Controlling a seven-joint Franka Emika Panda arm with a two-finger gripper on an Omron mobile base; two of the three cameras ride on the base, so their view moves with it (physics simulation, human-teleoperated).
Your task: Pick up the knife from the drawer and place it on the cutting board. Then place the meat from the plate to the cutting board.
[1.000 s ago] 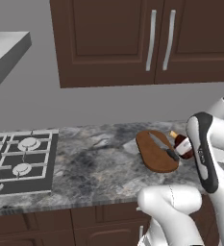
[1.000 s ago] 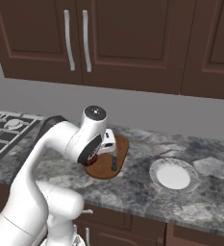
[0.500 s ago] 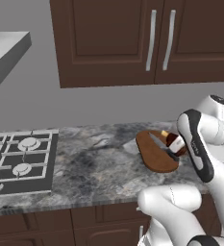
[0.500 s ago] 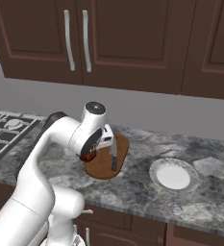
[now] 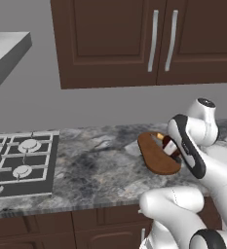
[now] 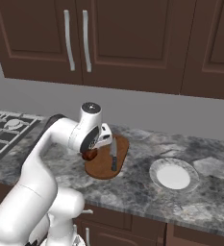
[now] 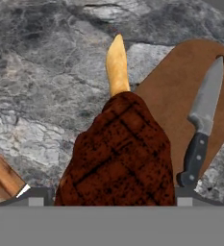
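My gripper [image 6: 91, 152] is shut on the meat [image 6: 89, 154], a dark reddish-brown lump with a pale bone tip [image 7: 117, 65]. It holds the meat [image 7: 120, 158] just above the left edge of the oval cutting board [image 6: 104, 166], partly over the counter. The knife [image 6: 114, 154] lies on the board with its dark handle toward me; in the hand view the knife [image 7: 202, 125] is right of the meat on the cutting board [image 7: 176, 91]. The white plate [image 6: 174, 175] sits bare to the board's right. In the left base view the meat [image 5: 169, 145] hangs over the cutting board [image 5: 154, 156]. The drawer is partly in view at the right base view's lower right.
A gas stove [image 5: 20, 163] occupies the counter's left end. Upper cabinets with silver bar handles [image 5: 154, 41] hang above. Grey marble counter [image 5: 95, 170] stretches between stove and board. A strip of wood [image 7: 0, 178] shows at the hand view's lower left corner.
The gripper has carried the meat leftward, away from the plate, to the far-left edge of the cutting board. Knife, board and plate have stayed put.
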